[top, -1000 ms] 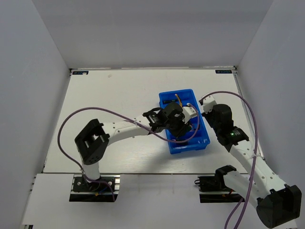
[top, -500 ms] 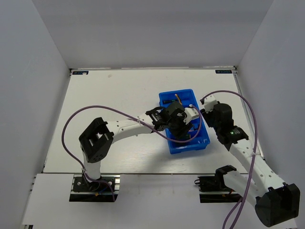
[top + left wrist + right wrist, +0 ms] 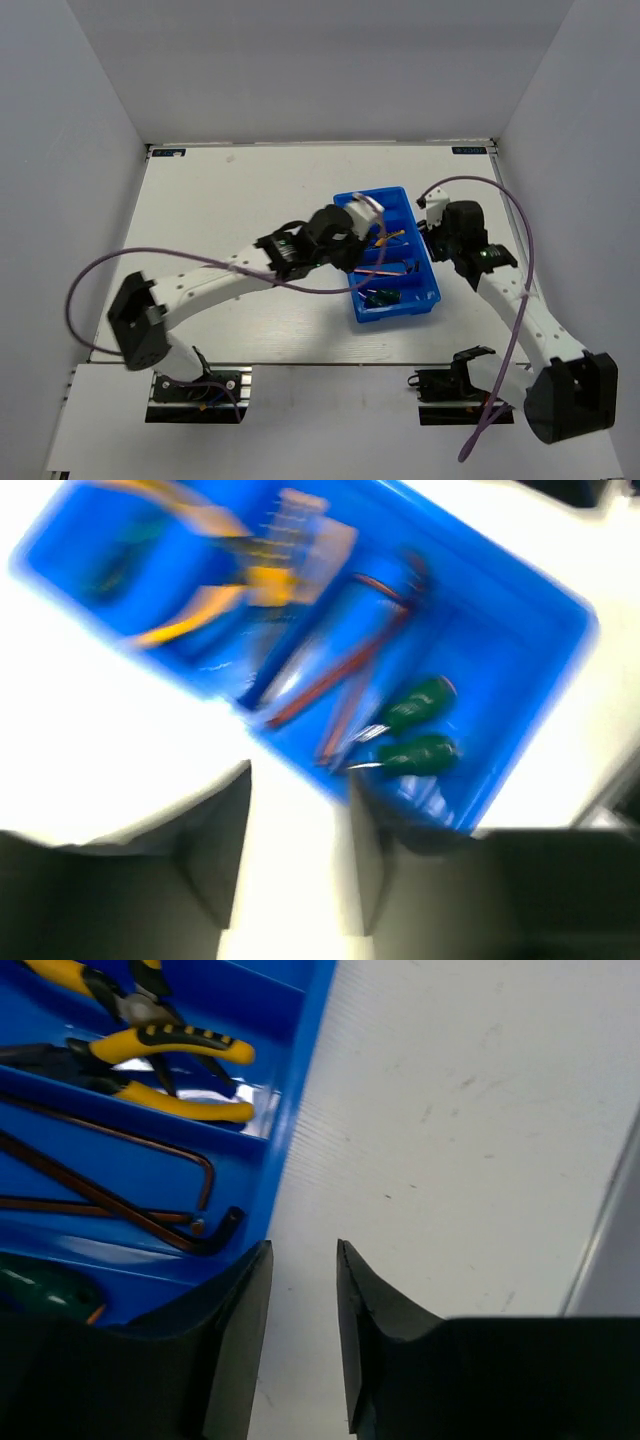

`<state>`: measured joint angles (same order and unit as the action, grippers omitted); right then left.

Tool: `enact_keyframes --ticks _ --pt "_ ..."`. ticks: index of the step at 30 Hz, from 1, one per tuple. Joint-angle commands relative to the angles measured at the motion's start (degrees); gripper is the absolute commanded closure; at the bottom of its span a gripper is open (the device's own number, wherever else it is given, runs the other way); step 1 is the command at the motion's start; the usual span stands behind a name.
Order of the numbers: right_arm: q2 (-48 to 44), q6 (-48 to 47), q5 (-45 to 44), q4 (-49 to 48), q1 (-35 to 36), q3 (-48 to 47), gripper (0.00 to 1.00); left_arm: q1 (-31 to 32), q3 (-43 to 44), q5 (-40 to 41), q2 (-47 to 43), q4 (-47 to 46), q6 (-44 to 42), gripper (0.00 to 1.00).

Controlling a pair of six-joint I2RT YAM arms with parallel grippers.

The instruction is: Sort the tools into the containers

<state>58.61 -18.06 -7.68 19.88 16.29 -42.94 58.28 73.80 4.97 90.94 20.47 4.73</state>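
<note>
The blue tray (image 3: 398, 312) lies right of the table's middle. Yellow-handled pliers (image 3: 150, 1045) fill one compartment, and brown hex keys (image 3: 120, 1190) lie in the one beside it. Two green-handled tools (image 3: 420, 725) sit in an end compartment. The left wrist view is blurred but shows the pliers (image 3: 200, 620) and hex keys (image 3: 340, 680) too. My left gripper (image 3: 368, 208) hovers over the tray's far left part, open and empty (image 3: 298, 810). My right gripper (image 3: 433, 215) is just off the tray's right rim (image 3: 300, 1090), over bare table, open and empty (image 3: 300, 1260).
Grey enclosure walls (image 3: 100, 120) stand round the white table (image 3: 230, 200) on the left, back and right. The right wall (image 3: 610, 1210) is close to my right gripper. Purple cables (image 3: 180, 262) loop along both arms.
My left arm has lifted out of the tray's near part and swung toward its far left end, opening wider. My right gripper has opened and barely moved, staying just off the tray's right side.
</note>
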Motion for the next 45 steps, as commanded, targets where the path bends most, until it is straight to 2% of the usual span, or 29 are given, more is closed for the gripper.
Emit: enact_keyframes --ticks 1,2,5,8,14,26,32,36,37,39,40,45 --pt "6.0 3.0 10.2 3.6 -0.4 -7.9 0.61 -2.4 -3.8 20.3 -12.0 3.5 6.3 0.40" --pt "8.9 3.7 11.0 3.9 -0.5 -10.0 0.59 -2.9 -5.3 21.7 -13.5 5.1 6.3 0.20" --pt "14.9 5.1 10.1 3.9 -0.6 -14.3 0.53 -5.4 -9.4 25.0 -17.9 10.3 7.1 0.15" --pt "20.0 6.0 10.8 4.1 -1.2 -18.3 0.50 -6.7 -15.4 25.0 -22.6 10.3 7.1 0.15" --pt "28.3 7.9 11.2 4.8 -2.0 -26.1 0.50 -9.1 -23.6 24.5 -29.1 8.4 7.7 0.15" --pt "41.3 10.3 11.5 5.1 -4.0 -33.9 0.54 -9.6 -25.9 23.9 -31.7 7.8 7.1 0.15" --pt "44.7 10.5 9.7 4.6 -4.3 -36.3 0.55 -9.6 -25.9 23.4 -32.2 7.8 7.1 0.15" --pt "46.8 11.0 9.5 4.8 -4.3 -37.7 0.63 -9.6 -25.9 23.4 -32.2 7.8 7.1 0.15" --pt "47.4 11.4 9.5 4.9 -4.6 -37.5 0.73 -9.6 -25.9 23.4 -32.2 7.8 7.1 0.15" --pt "47.4 11.8 9.3 4.7 -4.6 -37.2 0.79 -9.6 -25.9 23.4 -32.2 7.8 7.1 0.15" --pt "47.4 12.0 9.2 4.6 -4.8 -37.0 0.86 -9.6 -25.9 23.4 -32.2 7.8 7.1 0.15" --pt "47.0 12.9 8.1 4.1 -5.2 -36.4 0.95 -9.6 -25.9 23.4 -32.2 7.8 7.1 0.15"
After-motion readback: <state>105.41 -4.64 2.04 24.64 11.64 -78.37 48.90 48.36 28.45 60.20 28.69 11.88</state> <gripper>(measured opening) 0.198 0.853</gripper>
